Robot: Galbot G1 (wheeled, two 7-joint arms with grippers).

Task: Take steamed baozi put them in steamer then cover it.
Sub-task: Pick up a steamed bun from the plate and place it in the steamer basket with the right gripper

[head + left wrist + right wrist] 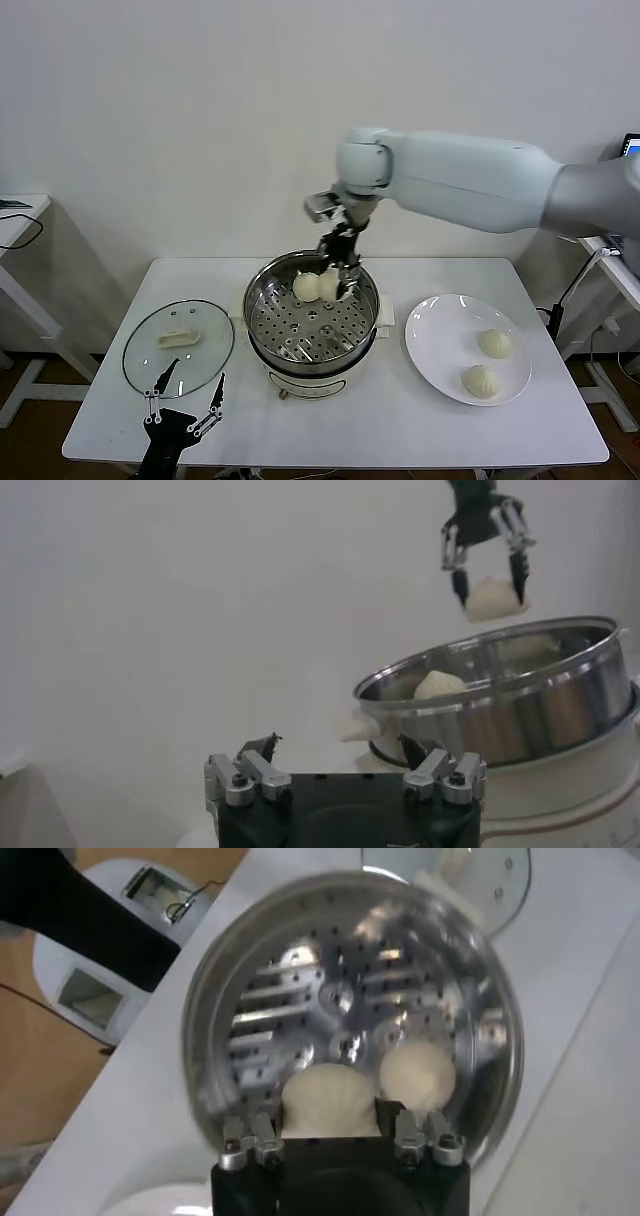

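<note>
My right gripper (340, 283) clamps a baozi (493, 598) over steamer (262, 318) tray's 12 o'clock edge, drop spot straight below; left gripper (186, 396) idle, jaws apart

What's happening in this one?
The right pincer holds a baozi above the steamer, where another baozi already sits on the tray. Two more wait on the plate on the robot's right. The cover lies on the table on the left, with the left pincer open just in front of it.
</note>
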